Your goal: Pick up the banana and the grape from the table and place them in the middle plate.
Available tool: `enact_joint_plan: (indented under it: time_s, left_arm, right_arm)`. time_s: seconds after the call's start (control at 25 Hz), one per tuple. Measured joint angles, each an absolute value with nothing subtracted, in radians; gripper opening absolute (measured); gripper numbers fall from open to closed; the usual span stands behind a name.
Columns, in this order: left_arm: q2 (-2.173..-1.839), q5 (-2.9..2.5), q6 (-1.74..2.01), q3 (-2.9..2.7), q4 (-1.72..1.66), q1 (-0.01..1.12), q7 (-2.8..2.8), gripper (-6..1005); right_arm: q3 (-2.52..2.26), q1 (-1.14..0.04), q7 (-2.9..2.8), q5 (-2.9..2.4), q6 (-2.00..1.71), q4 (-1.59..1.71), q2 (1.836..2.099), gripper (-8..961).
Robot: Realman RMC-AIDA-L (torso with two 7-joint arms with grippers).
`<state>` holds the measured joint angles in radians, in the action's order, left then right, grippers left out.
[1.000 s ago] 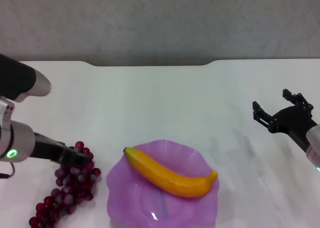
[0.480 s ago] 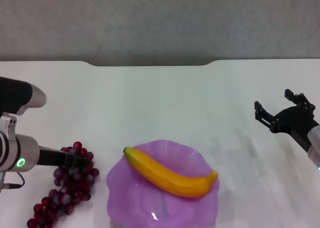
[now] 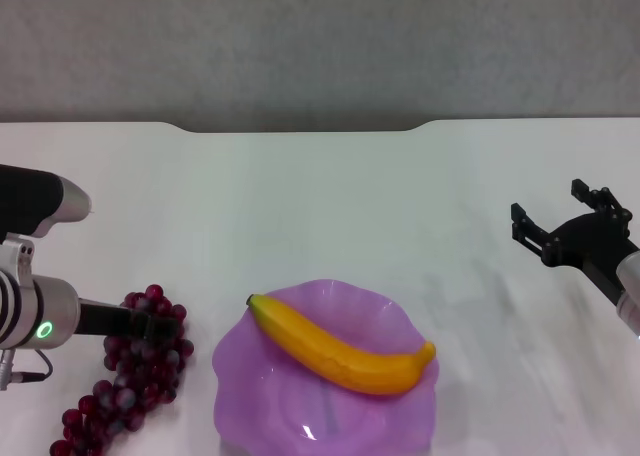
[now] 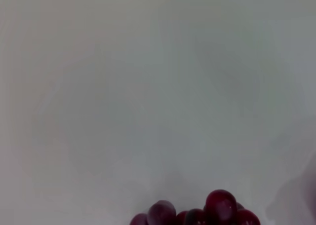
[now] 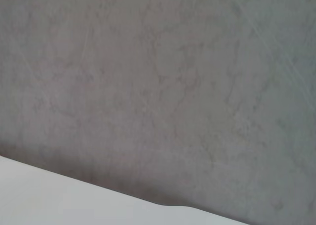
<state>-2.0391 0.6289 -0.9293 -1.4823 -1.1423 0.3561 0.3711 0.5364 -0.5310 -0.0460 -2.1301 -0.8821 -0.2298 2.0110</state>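
Grape (image 3: 130,371): glossy dark red-purple bunch on the table (image 3: 320,196), left of the middle plate (image 3: 235,376). Long axis runs diagonally, from near the plate toward the near-left corner. Left gripper (image 3: 160,326) sits at the bunch's upper end; grip state cannot be read. Banana (image 3: 340,348): yellow, curved, lying across the plate, dark stem tip pointing far-left. Right gripper (image 3: 570,221) hovers at right, fingers spread, empty.

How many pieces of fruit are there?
2. A banana lies across the purple plate; a bunch of grapes sits on the table to its left, under the left gripper.
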Motion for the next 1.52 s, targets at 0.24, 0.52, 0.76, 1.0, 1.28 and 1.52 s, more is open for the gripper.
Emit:
enact_joint_plan:
  time_s: [0.24,0.52,0.76,1.0,1.28,1.52]
  left_arm:
    - [-2.039,0.63,-0.906,-1.481,-1.12,0.362,0.373,697]
    - [-2.038,0.63,-0.894,-1.481,-1.069,0.387,0.376,594]
    - [-2.038,0.63,-0.876,-1.482,-1.071,0.382,0.378,519]
    - [-2.037,0.657,-0.853,-1.479,-1.076,0.368,0.402,494]
    - [-2.035,0.694,-0.829,-1.475,-1.08,0.347,0.443,412]
    - [-2.035,0.695,-0.818,-1.474,-1.084,0.341,0.449,360]
  right_arm:
    - [0.536,-0.531,-0.046,-2.131,-0.882,-0.23,2.011,891]
    - [0.536,-0.528,-0.046,-2.131,-0.885,-0.23,2.011,891]
    - [0.538,-0.526,-0.046,-2.129,-0.887,-0.23,2.011,892]
    - [0.538,-0.524,-0.046,-2.13,-0.889,-0.23,2.011,892]
    - [0.535,-0.523,-0.046,-2.13,-0.89,-0.23,2.011,892]
    - [0.538,-0.523,-0.046,-2.131,-0.89,-0.23,2.011,892]
